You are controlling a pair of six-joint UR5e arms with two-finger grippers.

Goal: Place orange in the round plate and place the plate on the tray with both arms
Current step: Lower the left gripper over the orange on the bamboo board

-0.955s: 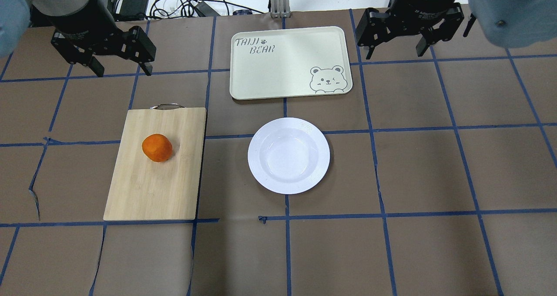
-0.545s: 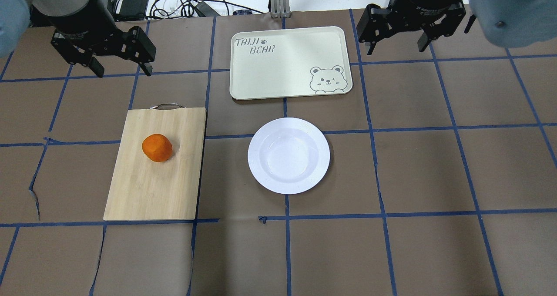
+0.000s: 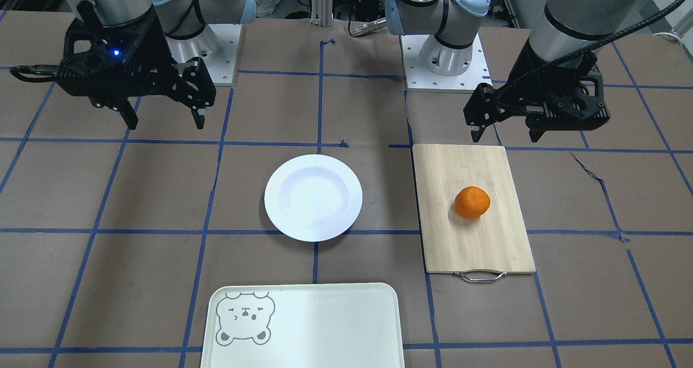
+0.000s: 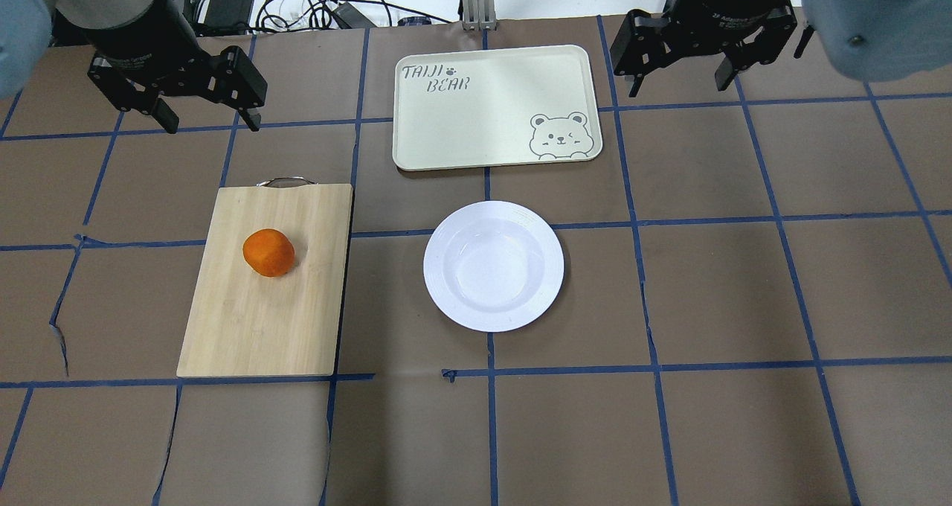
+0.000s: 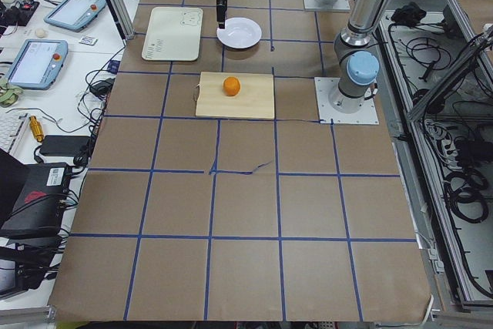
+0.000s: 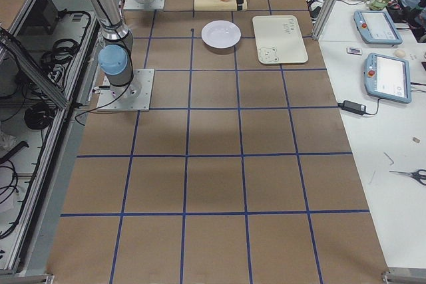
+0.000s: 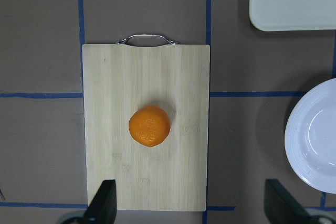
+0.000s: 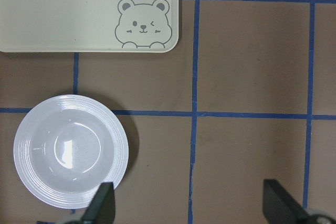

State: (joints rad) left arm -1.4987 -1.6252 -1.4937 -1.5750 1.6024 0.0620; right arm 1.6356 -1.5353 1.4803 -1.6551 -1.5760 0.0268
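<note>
The orange (image 4: 268,253) (image 3: 472,202) (image 7: 149,126) rests on a bamboo cutting board (image 4: 305,320). An empty white round plate (image 4: 442,298) (image 3: 281,216) (image 8: 31,192) lies at mid-table, just near of the pale bear tray (image 4: 476,126) (image 3: 335,324) (image 8: 63,14). My left gripper (image 4: 210,122) (image 3: 508,135) hangs open high above the table, over the board. My right gripper (image 4: 678,84) (image 3: 165,121) hovers open to the right of the tray, with nothing between its fingers.
The board's metal handle (image 4: 283,181) points away from the robot. Blue tape lines grid the brown table. Cables and a power brick (image 4: 227,0) lie past the far edge. Tablets (image 6: 383,74) sit on a side bench in the right view.
My right gripper has drifted slightly away from the robot, toward the table's far edge. The left gripper, orange, plate and tray have not moved.
</note>
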